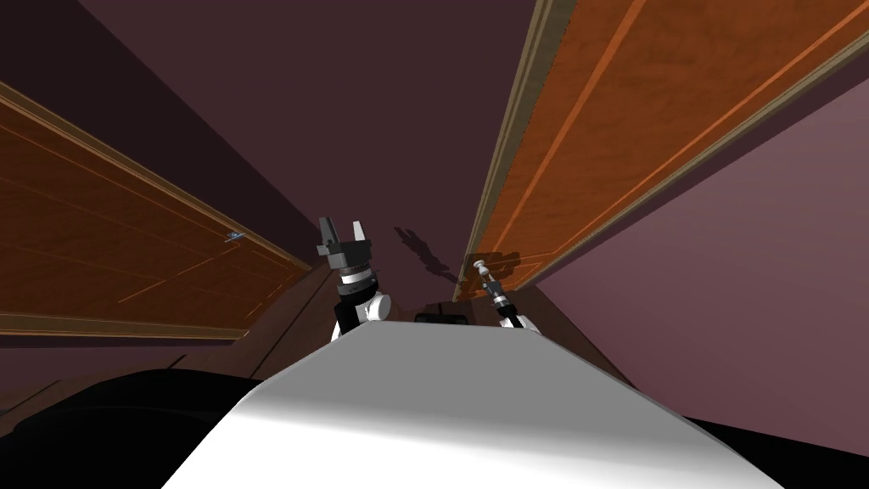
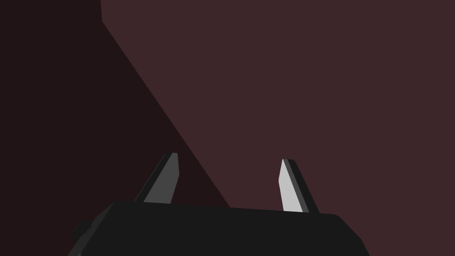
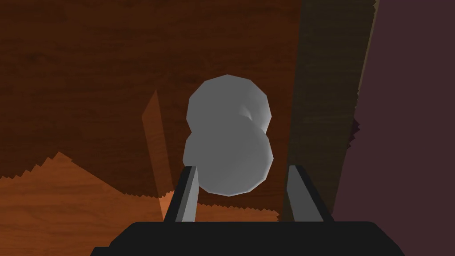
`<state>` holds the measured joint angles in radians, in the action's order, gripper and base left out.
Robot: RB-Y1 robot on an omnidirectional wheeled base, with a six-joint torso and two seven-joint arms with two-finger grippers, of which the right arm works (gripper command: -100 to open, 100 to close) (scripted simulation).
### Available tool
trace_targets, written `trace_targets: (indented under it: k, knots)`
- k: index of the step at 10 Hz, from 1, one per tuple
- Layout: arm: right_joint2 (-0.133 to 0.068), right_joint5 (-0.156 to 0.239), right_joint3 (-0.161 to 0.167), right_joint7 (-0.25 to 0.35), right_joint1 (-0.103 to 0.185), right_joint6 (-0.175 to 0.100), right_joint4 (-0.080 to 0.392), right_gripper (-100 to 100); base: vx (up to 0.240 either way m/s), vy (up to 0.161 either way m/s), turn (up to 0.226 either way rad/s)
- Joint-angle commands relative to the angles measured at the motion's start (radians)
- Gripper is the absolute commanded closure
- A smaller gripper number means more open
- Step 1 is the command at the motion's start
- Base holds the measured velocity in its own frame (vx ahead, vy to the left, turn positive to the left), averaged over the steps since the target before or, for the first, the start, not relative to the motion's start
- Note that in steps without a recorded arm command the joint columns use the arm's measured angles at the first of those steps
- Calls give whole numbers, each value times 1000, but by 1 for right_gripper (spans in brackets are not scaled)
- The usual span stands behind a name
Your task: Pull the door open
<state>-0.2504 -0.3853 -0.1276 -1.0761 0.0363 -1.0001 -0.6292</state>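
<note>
door [image 1: 645, 110]: brown wood, at my right | knob [image 3: 228, 133]: grey, round, on the door near its frame-side edge | right gripper [image 3: 243, 169]: fingers spread either side of knob, not clamped | left gripper [image 2: 230, 157]: fingers spread, empty

- The head camera looks steeply down and forward through a wide, rolled lens. The brown door [image 1: 645, 127] splays across its right side.
- The left wrist camera sits behind the left claw [image 2: 229, 158] and faces a plain maroon wall [image 2: 311, 89].
- The right wrist camera sits behind the right claw [image 3: 240, 168], very near the grey knob [image 3: 229, 133].
- The head and right wrist views share the knob and the door panel around it.
</note>
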Motion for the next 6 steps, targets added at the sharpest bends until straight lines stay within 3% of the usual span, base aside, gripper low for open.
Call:
trace_targets:
  k: [1,5,6]
  knots:
    - [0,0,0,0,0,1,0,100,-26,1,-7]
    - [0,0,0,0,0,1,0,100,-11,1,0]
    - [-9,-3,3,5,-4,-2,-3,-100,-122,-17,-39]
